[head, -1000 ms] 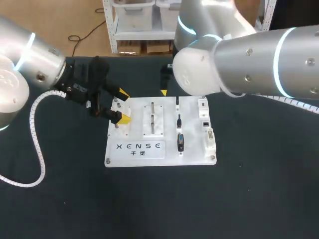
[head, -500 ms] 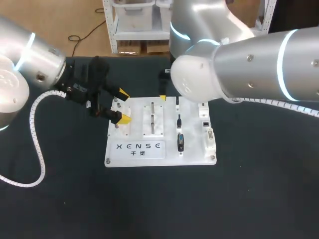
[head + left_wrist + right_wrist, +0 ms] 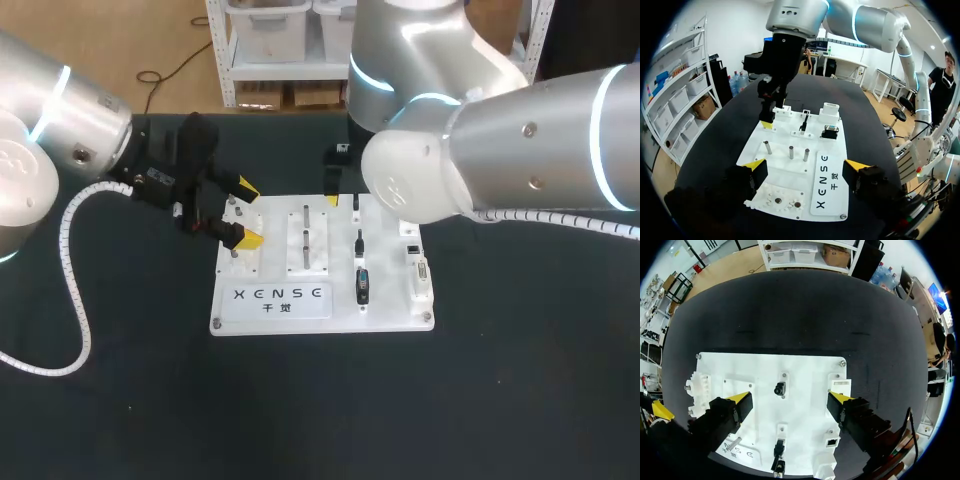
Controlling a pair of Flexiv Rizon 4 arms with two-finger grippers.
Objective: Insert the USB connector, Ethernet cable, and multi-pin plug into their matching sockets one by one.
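A white board [image 3: 300, 318] lies mid-table. Three dark plugs stand in a row on it: the rear plug [image 3: 356, 203], the middle plug [image 3: 359, 242] and the wider multi-pin plug [image 3: 362, 285]. White sockets [image 3: 412, 247] line the board's right edge. My right gripper [image 3: 790, 400] hangs open above the rear plug [image 3: 779, 388], which sits between its fingers without touching them. In the head view my right gripper [image 3: 338, 198] is mostly hidden by the arm. My left gripper [image 3: 247, 213] stands open over the board's left end, holding nothing.
Short metal pegs [image 3: 791, 152] and a round gear fixture [image 3: 782, 201] sit on the board just ahead of my left gripper [image 3: 805, 167]. Bare black tabletop [image 3: 300, 410] surrounds the board. My large right arm [image 3: 500, 170] overhangs the table's rear right.
My right arm has shifted right and its gripper has come slightly forward over the board's rear edge. The left arm and the plugs have stayed put.
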